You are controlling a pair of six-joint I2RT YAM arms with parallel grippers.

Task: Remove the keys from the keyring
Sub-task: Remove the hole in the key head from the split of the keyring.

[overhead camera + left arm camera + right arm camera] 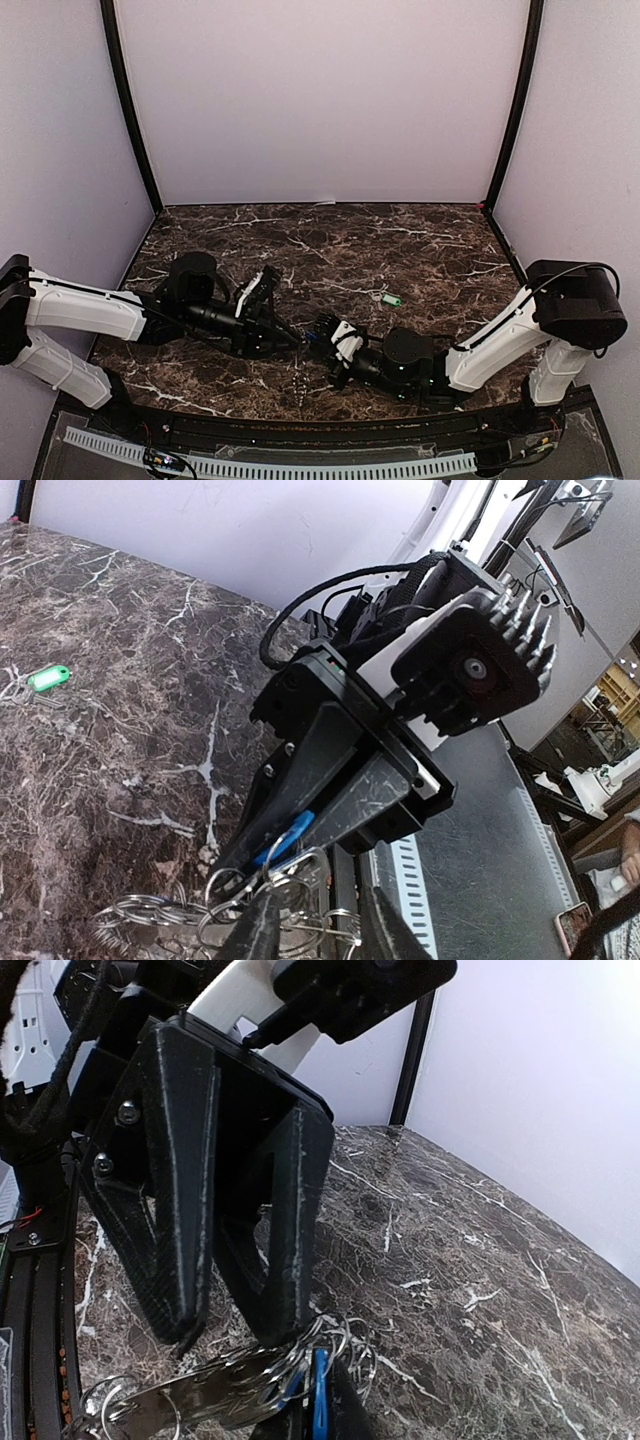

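The keyring [285,885] is a tangle of silver wire rings, held low over the marble table [420,240] where my two grippers meet. One blue key [320,1410] hangs on it, and my right gripper [318,1395] is shut on that key's plastic head. The left wrist view shows the blue key [290,832] between the right gripper's [245,860] fingers. My left gripper [315,895] is open, with its fingers just above the rings. From the right wrist view the left gripper [232,1332] stands just above the keyring [345,1345]. A green key [391,299] lies alone on the table.
More silver rings [140,915] trail onto the marble beside the bunch. The green key [48,677] is well away from both grippers. A perforated white rail [300,465] runs along the near edge. Pale walls and black corner posts [130,110] close in the back and sides.
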